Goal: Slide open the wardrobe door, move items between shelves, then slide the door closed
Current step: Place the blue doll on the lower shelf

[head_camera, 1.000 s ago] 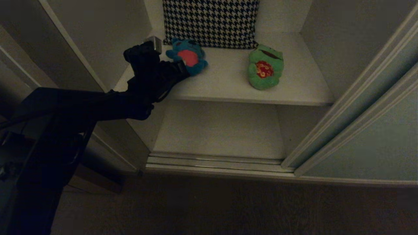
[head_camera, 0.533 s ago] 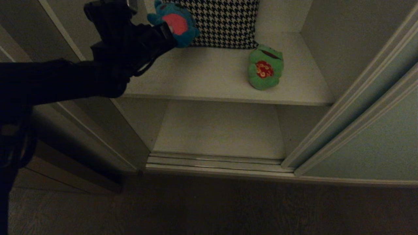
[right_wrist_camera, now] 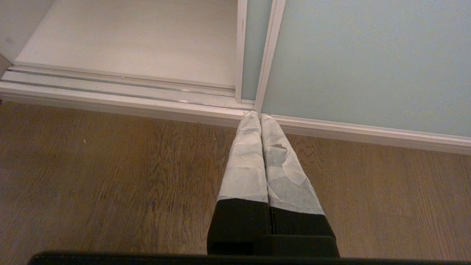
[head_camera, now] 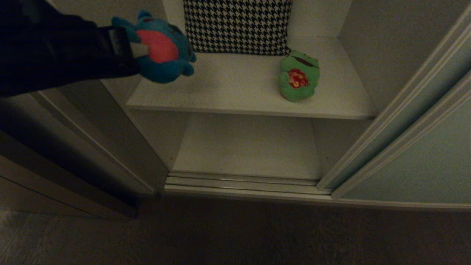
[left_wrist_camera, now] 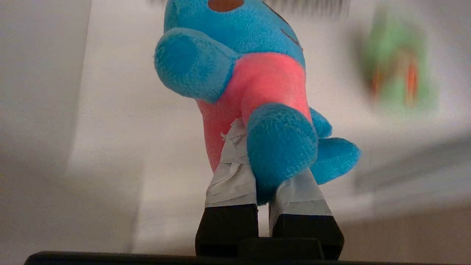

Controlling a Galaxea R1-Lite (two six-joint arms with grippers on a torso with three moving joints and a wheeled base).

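Head view shows you the left gripper [head_camera: 137, 48] clamped on the fuzzy blue plush [head_camera: 162, 48], round and red-bellied, in the air above the upper shelf's [head_camera: 235, 95] left end. Your frog [head_camera: 298, 76] lies flat toward the shelf's right end. Your right gripper [right_wrist_camera: 260, 117], taped fingers pressed together, hangs over wood-grain floor [right_wrist_camera: 110, 176].

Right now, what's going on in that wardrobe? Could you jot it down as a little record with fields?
Sliding wardrobe door: slid open to the right
Left end effector: shut on the blue plush toy, holding it in the air near the upper shelf's left edge
Green frog plush: lying on the upper shelf
Houndstooth pillow: leaning at the back of the upper shelf
Lower shelf: nothing visible on it
Right end effector: shut, holding nothing, over the wooden floor by the door track
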